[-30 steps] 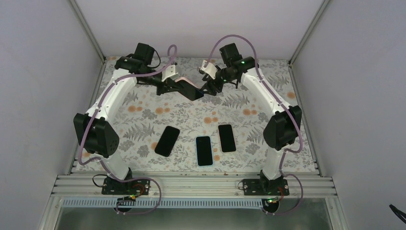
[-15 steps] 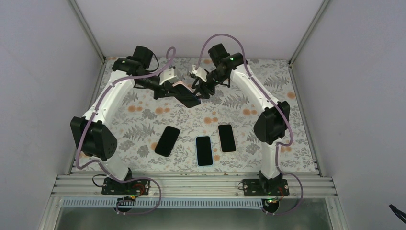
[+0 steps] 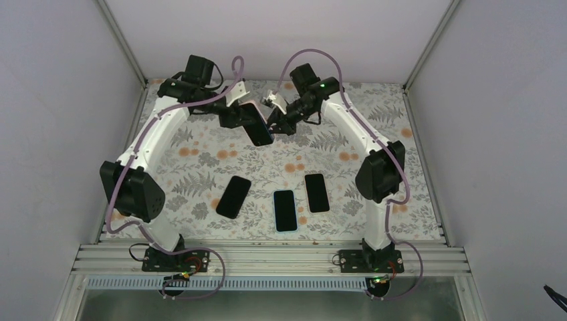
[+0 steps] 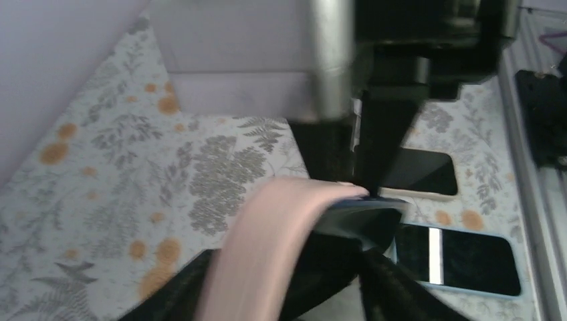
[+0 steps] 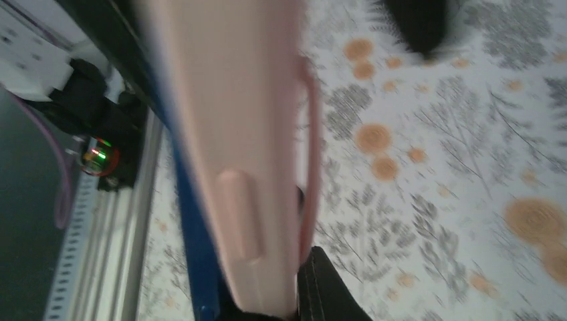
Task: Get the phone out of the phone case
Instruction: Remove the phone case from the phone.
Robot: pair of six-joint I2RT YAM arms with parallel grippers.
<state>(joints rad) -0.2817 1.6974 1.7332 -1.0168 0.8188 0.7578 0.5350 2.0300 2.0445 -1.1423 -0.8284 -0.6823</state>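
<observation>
The phone [image 3: 257, 127] in its pink phone case hangs in the air above the back of the floral mat, between my two grippers. My left gripper [image 3: 241, 118] is at its left end. In the left wrist view the black fingers [image 4: 180, 287] stand spread on either side of the pink case [image 4: 267, 254], open. The phone's blue edge [image 4: 374, 202] shows under the case lip. My right gripper [image 3: 273, 123] is shut on the case's right end. The right wrist view shows the pink case [image 5: 227, 100], the blue phone edge [image 5: 194, 234] and one black finger [image 5: 327, 287] pressed against the case.
Three bare dark phones lie on the mat nearer the arm bases: left [image 3: 233, 196], middle [image 3: 285, 209], right [image 3: 317, 192]. Two of these phones show in the left wrist view [image 4: 421, 172] [image 4: 461, 251]. Enclosure walls ring the mat and an aluminium rail [image 3: 267, 257] runs along the near edge.
The right gripper moved in and shut on the case's end. The left gripper's jaws opened and its wrist turned, so the phone now tilts with its dark face toward the top camera.
</observation>
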